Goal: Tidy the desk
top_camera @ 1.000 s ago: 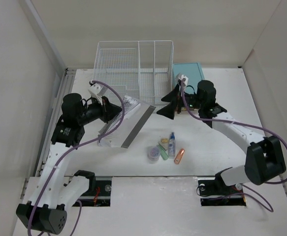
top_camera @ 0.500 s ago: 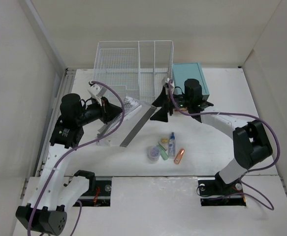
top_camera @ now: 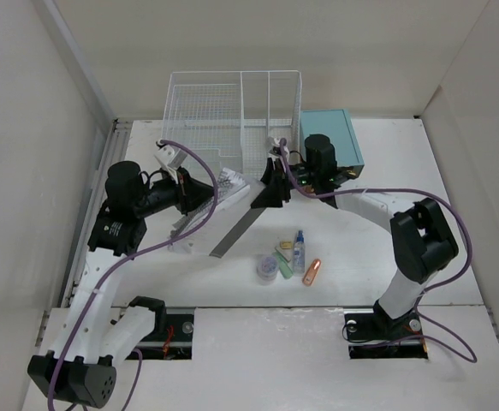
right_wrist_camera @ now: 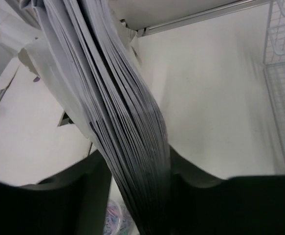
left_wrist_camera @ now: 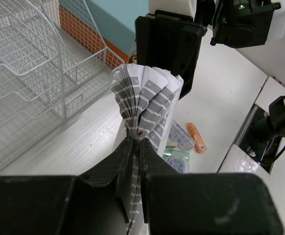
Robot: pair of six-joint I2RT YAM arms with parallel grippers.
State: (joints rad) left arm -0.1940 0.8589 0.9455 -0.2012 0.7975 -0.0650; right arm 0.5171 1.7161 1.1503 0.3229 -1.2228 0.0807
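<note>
White paper stack: left pincer clamped one end, right pincer gripped the other; wire basket stood just beyond both.

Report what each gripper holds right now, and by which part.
Both hold one stack of printed sheets. The left gripper pinches one end, the pages fanning out beyond it; the right gripper is clamped on the opposite end.
</note>
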